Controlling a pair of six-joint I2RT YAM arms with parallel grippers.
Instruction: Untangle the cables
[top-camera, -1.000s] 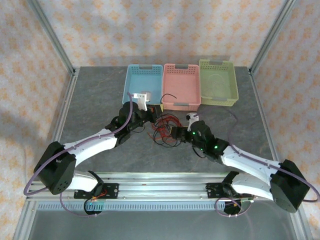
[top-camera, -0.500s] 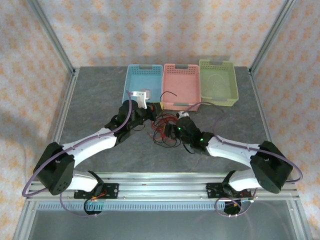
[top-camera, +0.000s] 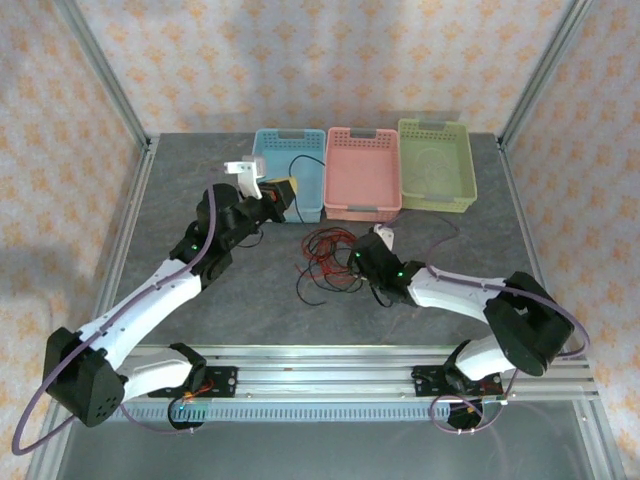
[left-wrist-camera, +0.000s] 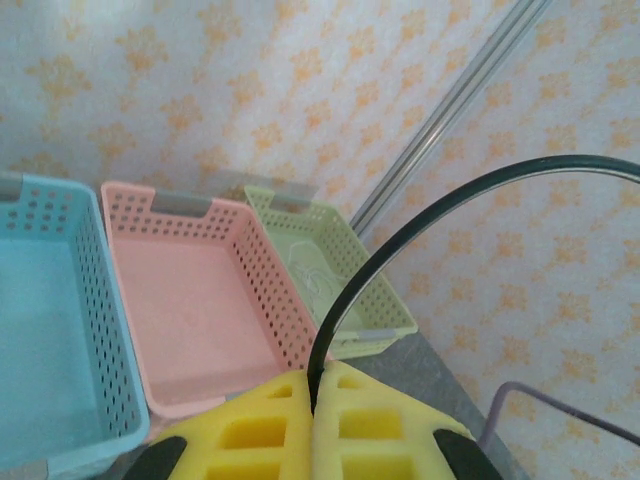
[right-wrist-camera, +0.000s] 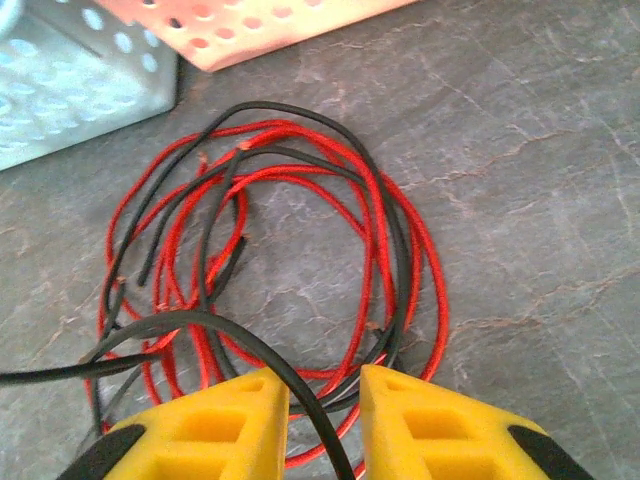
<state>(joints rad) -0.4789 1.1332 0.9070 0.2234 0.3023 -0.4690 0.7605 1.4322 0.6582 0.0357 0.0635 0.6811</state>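
On the grey worktop (top-camera: 200, 200) the step in hand looks like drawing one strand out of the heap. The left gripper (left-wrist-camera: 312, 385) is raised over the blue basket (top-camera: 310, 185) at the far edge, its jaws clamped on a black cable (left-wrist-camera: 400, 237). The other cables (top-camera: 325, 255) lie tangled mid-worktop before the pink basket (top-camera: 362, 180), where the right gripper (right-wrist-camera: 325, 385) sits low, jaws narrowly apart around a loose black strand; next, I judge, left should release into a basket and right close and pull gently.

The fingers (left-wrist-camera: 250, 432) pinch a black cable (left-wrist-camera: 400, 237) over a blue basket.
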